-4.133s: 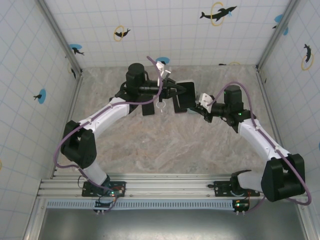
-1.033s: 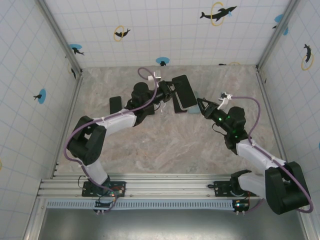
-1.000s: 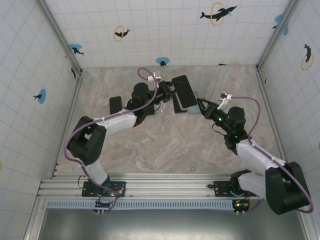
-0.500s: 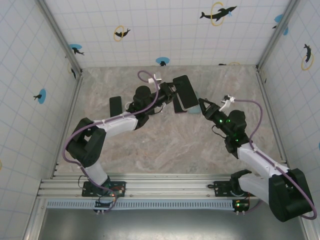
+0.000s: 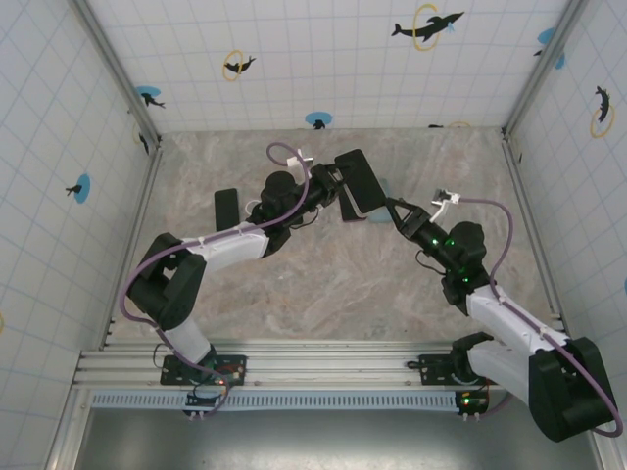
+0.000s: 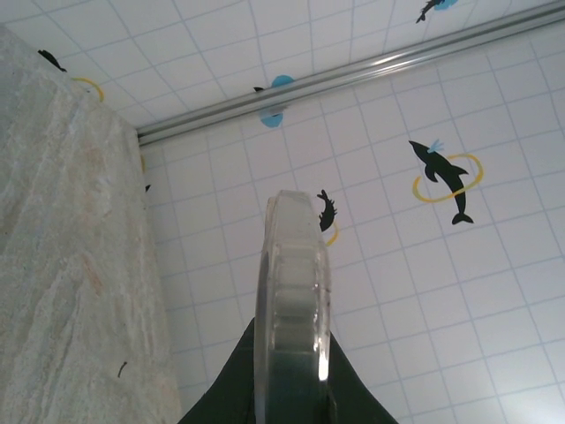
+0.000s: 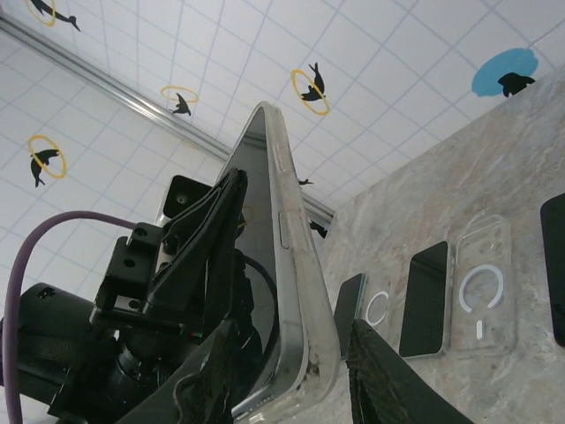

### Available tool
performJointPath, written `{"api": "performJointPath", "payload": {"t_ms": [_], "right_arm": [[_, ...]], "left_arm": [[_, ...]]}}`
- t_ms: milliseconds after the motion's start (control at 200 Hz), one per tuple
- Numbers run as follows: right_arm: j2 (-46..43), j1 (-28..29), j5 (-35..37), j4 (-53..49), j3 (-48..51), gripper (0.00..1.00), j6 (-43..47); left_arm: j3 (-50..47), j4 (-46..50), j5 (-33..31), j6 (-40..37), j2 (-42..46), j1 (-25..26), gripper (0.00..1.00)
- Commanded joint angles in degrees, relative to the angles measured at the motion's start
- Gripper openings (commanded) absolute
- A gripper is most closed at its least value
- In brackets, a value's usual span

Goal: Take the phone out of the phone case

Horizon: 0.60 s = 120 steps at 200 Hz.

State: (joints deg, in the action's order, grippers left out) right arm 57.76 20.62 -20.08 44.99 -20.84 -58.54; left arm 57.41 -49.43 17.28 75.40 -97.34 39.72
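Left gripper (image 6: 291, 389) pinches the clear springy plastic case (image 7: 296, 265) holding the stiff black phone (image 7: 256, 230); right gripper (image 7: 296, 384) straddles its probably slippery corner, grip unclear.

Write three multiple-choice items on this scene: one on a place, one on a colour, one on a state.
1. Where is the cased phone? A flat on the table; B held up by the left hand; C leaning on the wall.
2. What colour is its case? A clear; B red; C yellow.
3. How is the left hand? A wide open; B half open; C shut on the cased phone.
Answers: 1 B, raised in that hand in the top view; 2 A, see-through rim in the left wrist view; 3 C, it clamps the case's edge.
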Motion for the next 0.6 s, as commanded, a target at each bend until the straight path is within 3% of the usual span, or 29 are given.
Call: {"api": "performJointPath", "payload": {"t_ms": [0,195,596], "right_arm": [[-0.49,-0.26,-0.99,1.71,1.24,0.37,-0.59],[-0.78,-3.63,-1.43,6.39,2.65,0.36,-4.55],[1.38,-3.13,-5.54,8.97,3.11,0.35,-6.36]], "left_arm": [[0.85,-6.36,-0.27,2.38,1.1,0.29,0.0],[-0.57,-6.52,-0.19,2.82,1.92,0.27,0.0],[-0.13,-10.51,-0.26,6.26,0.49,0.27,0.0]]}}
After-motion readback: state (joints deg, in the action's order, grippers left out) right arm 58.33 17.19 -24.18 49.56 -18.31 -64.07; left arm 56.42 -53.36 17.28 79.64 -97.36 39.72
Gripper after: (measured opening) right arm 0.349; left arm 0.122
